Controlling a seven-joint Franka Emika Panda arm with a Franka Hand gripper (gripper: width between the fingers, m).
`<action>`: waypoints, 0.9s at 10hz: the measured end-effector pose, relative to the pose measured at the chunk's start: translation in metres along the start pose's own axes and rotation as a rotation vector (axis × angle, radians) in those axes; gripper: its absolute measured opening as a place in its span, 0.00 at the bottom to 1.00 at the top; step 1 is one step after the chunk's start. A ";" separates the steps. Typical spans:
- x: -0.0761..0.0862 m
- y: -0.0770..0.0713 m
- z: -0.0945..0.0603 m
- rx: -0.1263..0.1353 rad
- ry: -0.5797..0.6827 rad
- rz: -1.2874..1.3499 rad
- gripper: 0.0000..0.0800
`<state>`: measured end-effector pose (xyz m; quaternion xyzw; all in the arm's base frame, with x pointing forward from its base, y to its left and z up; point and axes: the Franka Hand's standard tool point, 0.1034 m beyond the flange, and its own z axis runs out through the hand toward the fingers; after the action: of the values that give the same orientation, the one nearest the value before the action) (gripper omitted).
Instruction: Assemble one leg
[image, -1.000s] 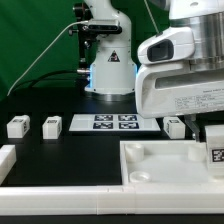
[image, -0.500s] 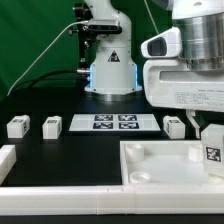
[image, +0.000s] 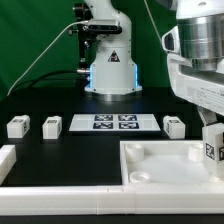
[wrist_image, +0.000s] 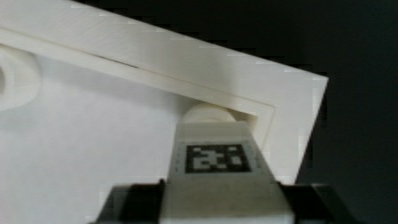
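Wrist view: two dark fingers (wrist_image: 139, 206) pinch a small white chunky plastic leg (wrist_image: 217, 150) with a black-and-white square tag on its face.
The leg sticks out beyond the fingers over a corner of the large white square panel with raised rim (wrist_image: 107, 140); whether it touches the panel cannot be told. In the exterior view, a second block (image: 174, 126) of the same kind lies on the black surface (image: 70, 152) near the fingers, toward the exterior view's left; a third block (image: 51, 126) and a fourth block (image: 17, 126) lie well apart from them, farther that way.
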<state>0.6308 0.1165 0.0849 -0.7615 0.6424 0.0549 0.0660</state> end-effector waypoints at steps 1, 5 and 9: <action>-0.001 0.000 0.000 0.000 0.002 0.090 0.37; -0.005 0.001 0.002 -0.004 0.002 -0.040 0.65; -0.005 0.002 0.003 -0.008 0.005 -0.512 0.81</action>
<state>0.6282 0.1219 0.0823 -0.8999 0.4285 0.0370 0.0730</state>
